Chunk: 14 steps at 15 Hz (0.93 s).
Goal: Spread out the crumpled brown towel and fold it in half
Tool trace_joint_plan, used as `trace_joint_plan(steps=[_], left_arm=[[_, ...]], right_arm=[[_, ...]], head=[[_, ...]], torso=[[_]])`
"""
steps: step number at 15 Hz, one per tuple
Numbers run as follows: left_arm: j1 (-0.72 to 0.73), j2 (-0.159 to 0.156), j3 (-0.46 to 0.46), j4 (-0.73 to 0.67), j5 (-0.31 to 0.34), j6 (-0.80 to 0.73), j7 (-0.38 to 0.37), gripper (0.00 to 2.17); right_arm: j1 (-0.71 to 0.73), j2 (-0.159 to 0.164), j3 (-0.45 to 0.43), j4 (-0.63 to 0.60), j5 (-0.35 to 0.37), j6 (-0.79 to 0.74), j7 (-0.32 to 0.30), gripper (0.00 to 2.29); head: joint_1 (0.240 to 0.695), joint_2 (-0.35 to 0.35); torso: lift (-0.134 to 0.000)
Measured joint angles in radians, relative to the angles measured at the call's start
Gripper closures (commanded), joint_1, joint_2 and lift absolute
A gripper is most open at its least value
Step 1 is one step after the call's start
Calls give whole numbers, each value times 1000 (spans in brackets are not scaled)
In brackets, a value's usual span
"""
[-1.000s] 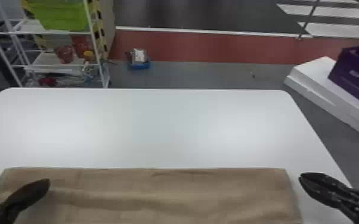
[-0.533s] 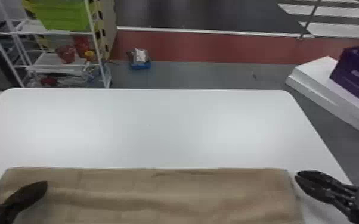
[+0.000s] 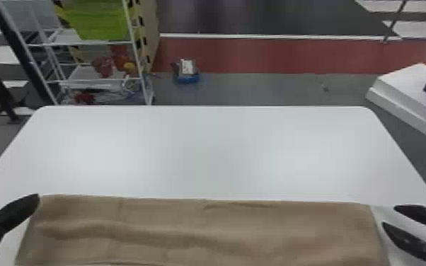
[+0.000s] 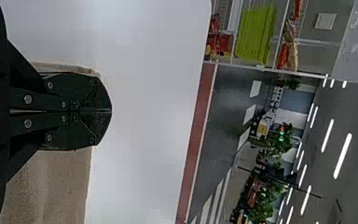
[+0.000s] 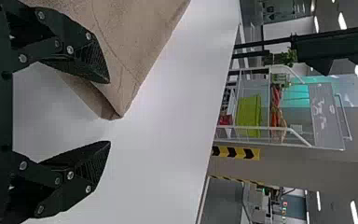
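Observation:
In the head view my left gripper (image 3: 38, 196) is at the far left corner of the brown towel (image 3: 201, 230), which lies spread as a wide band with shallow wrinkles. My right gripper (image 3: 389, 215) stands off the towel's right edge. In the left wrist view my left gripper (image 4: 111, 111) is shut, its fingers flat together with nothing visible between them, over the end of the towel (image 4: 51, 186). My right gripper (image 5: 109, 112) is open in the right wrist view; a layered corner of the towel (image 5: 130, 51) passes beneath one finger and points past the tips.
The white table (image 3: 208, 152) extends beyond the towel's far edge. Past it stand a wire shelf (image 3: 95, 79) with a green bin (image 3: 99, 21) at the left and a white box (image 3: 407, 92) at the right. A small blue item (image 3: 186, 76) sits on the floor.
The head view has shifted, so table and towel appear farther right. My left gripper has moved outward from above the towel to its corner. The right gripper has opened and moved slightly outward.

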Motion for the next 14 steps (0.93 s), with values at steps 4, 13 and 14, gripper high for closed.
trace_joint_plan(steps=[4, 13, 14], left_arm=[[-54, 0, 6, 77, -46, 49, -24, 1008], [-90, 0, 30, 93, -41, 152, -102, 1268], [-96, 0, 27, 95, -44, 153, -96, 1268]], right_arm=[[-1, -1, 11, 4, 1, 6, -3, 485], [-11, -1, 15, -7, 18, 56, -2, 1453], [-16, -4, 16, -6, 23, 69, -2, 1453]], head=[[695, 48], [695, 31], [695, 30]], torso=[[-124], [-124], [-124]])
